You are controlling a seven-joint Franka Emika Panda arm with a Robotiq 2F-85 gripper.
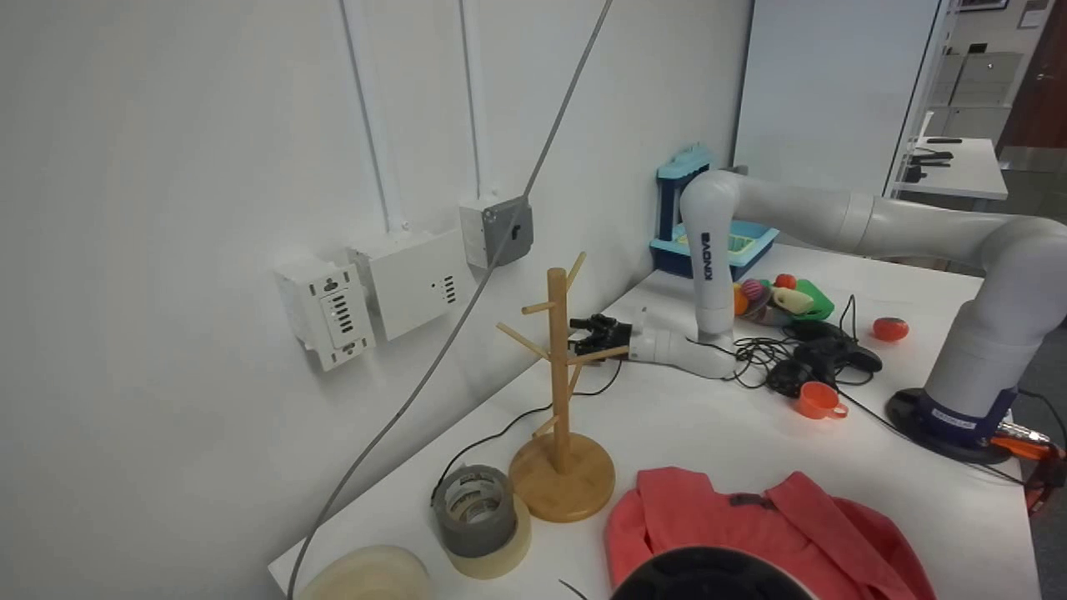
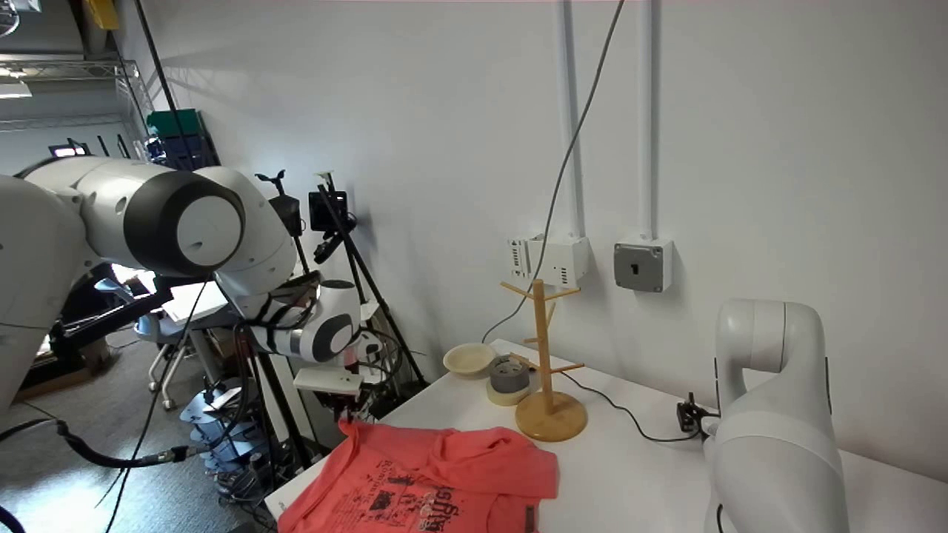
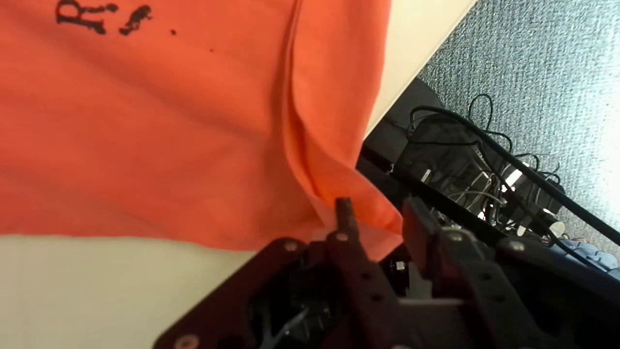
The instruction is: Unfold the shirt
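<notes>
The shirt (image 2: 437,474) lies on the white table (image 2: 622,463), near the base of the wooden mug-tree stand (image 2: 544,363), with its printed mark (image 2: 407,496) facing up and most of the body spread. In the wrist view, a strip of cloth (image 3: 339,87) is turned over along the edge side, and one corner (image 3: 380,249) extends past the line of the table edge. The gripper (image 3: 380,218) is positioned at this corner with its fingers (image 3: 346,218) apart and cloth showing in the gap; no clamped grip is evident. Blur at the fingertips prevents confirmation of contact with the fabric. The step in hand is judged to be laying out this corner, with unfolding well advanced but incomplete. The next move calls for clearing the fingers without dragging the corner, then taking the free edge of the turned-over strip and drawing it outward. Keep the pull low and even: a sharp pull is likely to shift the whole garment toward the edge.
</notes>
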